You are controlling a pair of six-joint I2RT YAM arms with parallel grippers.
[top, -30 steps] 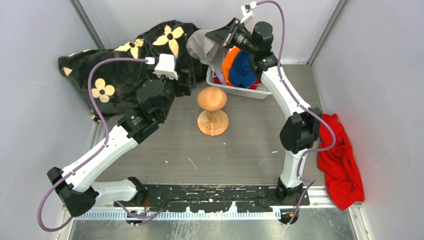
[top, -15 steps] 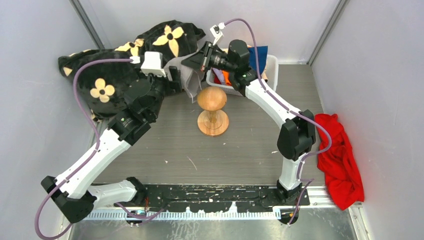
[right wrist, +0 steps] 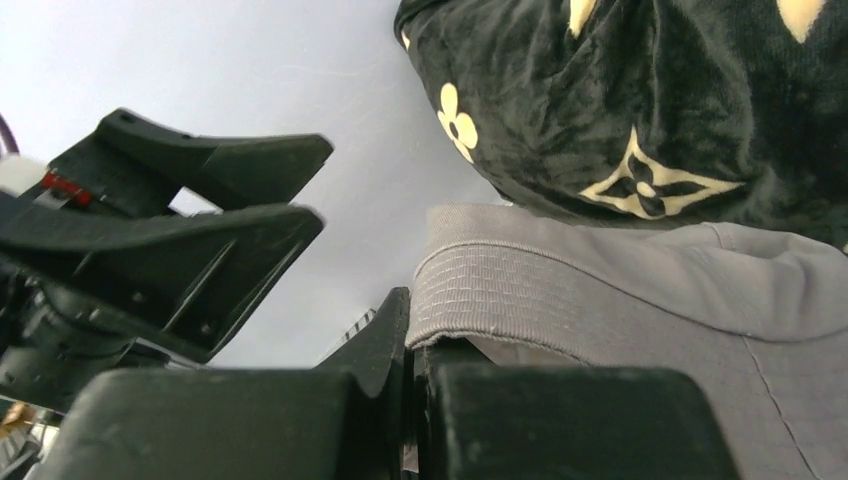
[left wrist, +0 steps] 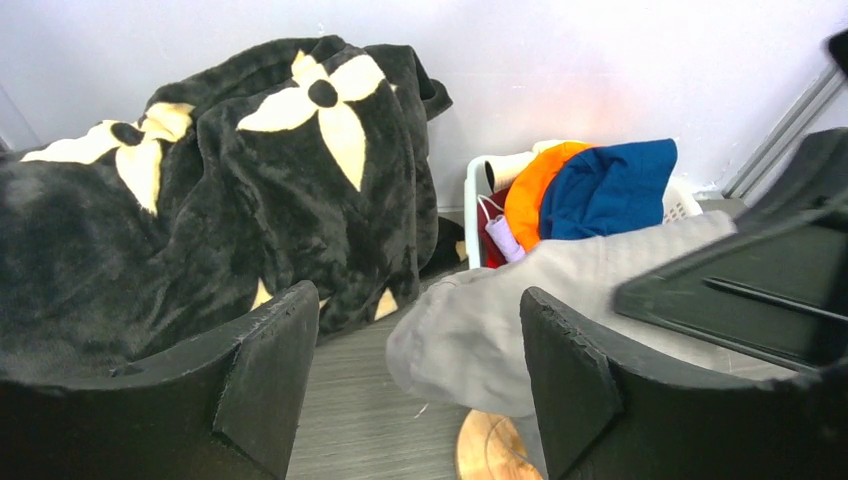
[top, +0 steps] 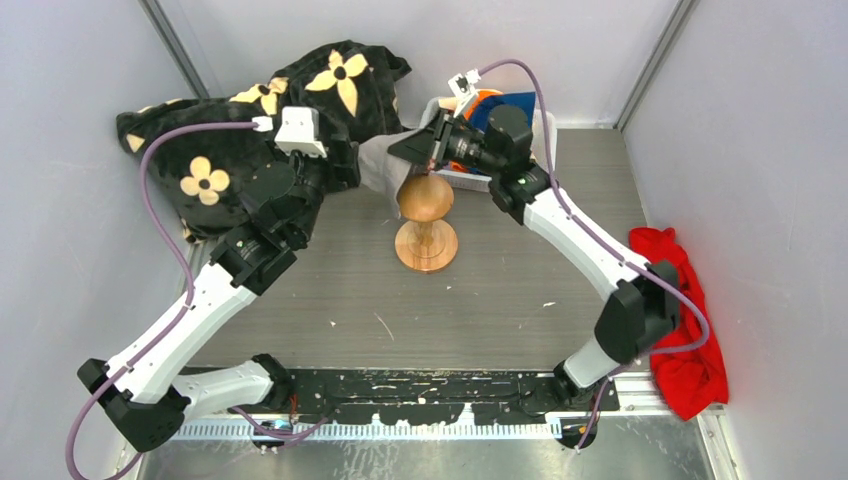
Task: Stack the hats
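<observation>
My right gripper (top: 412, 152) is shut on the brim of the grey hat (top: 383, 166) and holds it just left of and above the knob of the wooden stand (top: 425, 214). In the right wrist view the jaws (right wrist: 412, 345) pinch the stitched brim of the grey hat (right wrist: 650, 310). My left gripper (top: 350, 168) is open, and the grey hat (left wrist: 470, 330) hangs just beyond its fingers (left wrist: 260, 370) without touching them. The orange hat (left wrist: 530, 195), the blue hat (left wrist: 605, 185) and a bit of the lilac hat (left wrist: 500, 238) lie in the white basket (left wrist: 470, 205).
The black blanket with cream flowers (top: 250, 130) is heaped at the back left, close behind my left gripper. The basket (top: 545, 125) stands at the back, right of the stand. A red cloth (top: 680, 330) lies at the right edge.
My right gripper carried the grey hat from above the basket to the left and down beside the stand's knob. My left gripper shifted slightly to the left.
</observation>
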